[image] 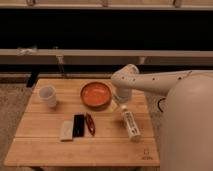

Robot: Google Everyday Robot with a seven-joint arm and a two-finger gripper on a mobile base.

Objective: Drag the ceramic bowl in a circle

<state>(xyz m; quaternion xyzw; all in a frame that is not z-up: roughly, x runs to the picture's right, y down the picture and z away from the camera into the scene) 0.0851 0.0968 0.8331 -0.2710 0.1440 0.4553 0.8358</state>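
Your tool (133,133) hangs open and empty over the table (45,146). The bowl (96,94) sits beyond it to the left, untouched, so the whole circle seems left.

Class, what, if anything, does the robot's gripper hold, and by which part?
Nothing is held. The gripper is open over the wooden table, right of the round orange-red ceramic bowl and apart from it.

Single high view, angled down over table (45,145), robot body (187,125) near right, gripper (117,104) centre
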